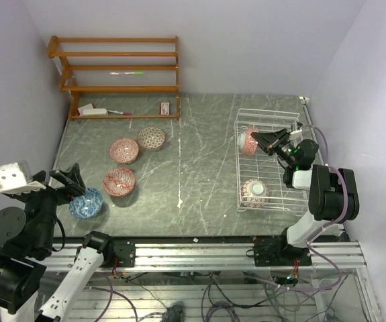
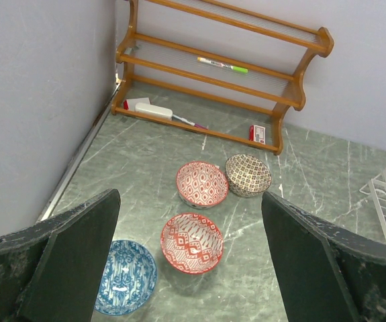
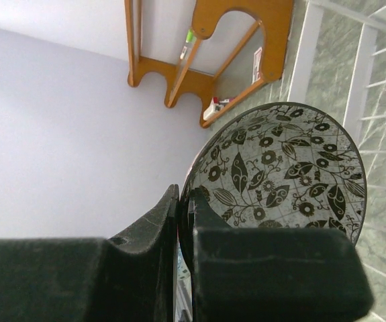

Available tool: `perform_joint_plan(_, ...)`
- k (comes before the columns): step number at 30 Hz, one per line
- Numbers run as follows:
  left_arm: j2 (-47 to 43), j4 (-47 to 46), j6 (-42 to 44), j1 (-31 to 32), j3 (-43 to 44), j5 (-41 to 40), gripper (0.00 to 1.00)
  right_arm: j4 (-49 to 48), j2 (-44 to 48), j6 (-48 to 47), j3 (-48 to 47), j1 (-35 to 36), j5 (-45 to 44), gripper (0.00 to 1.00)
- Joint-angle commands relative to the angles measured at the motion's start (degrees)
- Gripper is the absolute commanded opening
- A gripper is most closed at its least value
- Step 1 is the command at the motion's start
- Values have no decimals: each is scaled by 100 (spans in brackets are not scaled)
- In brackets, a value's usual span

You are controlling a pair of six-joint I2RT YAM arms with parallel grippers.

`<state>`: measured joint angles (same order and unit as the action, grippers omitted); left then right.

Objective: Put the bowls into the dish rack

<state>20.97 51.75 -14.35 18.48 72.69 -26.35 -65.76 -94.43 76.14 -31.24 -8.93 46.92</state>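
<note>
Closest to the lens, right wrist view: the right gripper (image 3: 184, 201) is pinching the rim of a pale round ceramic bowl with a grey-black floral inside (image 3: 280, 174). Its jaws are closed on the rim and the bowl is standing on edge. From above, we are seeing that bowl held inside the white wire-grid dish rack (image 1: 268, 111), toward the rack's 12 o'clock end. A second pale bowl (image 1: 255, 190) is sitting at the rack's 6 o'clock end.

Progress, as we are judging it: one bowl racked, one being placed and not yet let go, four left to fetch. Those four are lying open side up on the table's 9 o'clock side:
- a blue-patterned bowl (image 2: 125, 276)
- a red-patterned bowl (image 2: 192, 242)
- a pink-red bowl (image 2: 202, 183)
- a brown lattice bowl (image 2: 248, 174)

The left gripper (image 2: 189, 198) is hovering near the blue one, fingers spread wide, holding nothing.

Surface: we are working on a grey-green marbled table (image 1: 199, 147), scratched pale in places, with an aluminium rail (image 1: 199, 253) at 6 o'clock. Lilac walls (image 1: 246, 40) are closing in on three sides. An orange-brown wooden shelf unit (image 1: 115, 67) is standing at 11 o'clock, carrying a green marker (image 1: 127, 72).
</note>
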Motion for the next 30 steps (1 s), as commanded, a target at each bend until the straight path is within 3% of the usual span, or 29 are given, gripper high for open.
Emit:
perform_joint_plan(1,52,-173,-7,15,8,-10,98,177,-374,-132,-113,-93,-23,3)
perform_joint_plan(11,87,-261,3,15,-120,-13,98,1545,-647,-897,-241,-374,-338,7)
perform_joint_plan(18,91,-271,3,16,-146,-11,98,2861,-400,-1566,-399,-509,-801,21)
perform_joint_plan(20,85,-270,14,20,-132,-26,98,2963,-446,-1639,-446,-538,-773,20)
perform_joint_plan(24,98,-248,41,18,-87,-27,98,1725,-758,-972,-242,-557,-310,0)
perform_joint_plan(27,108,-219,54,16,-56,-36,97,165,-1050,-27,-48,-557,3,0)
perform_joint_plan(30,108,-233,40,16,-45,-39,98,-782,-1240,652,-9,-549,72,0)
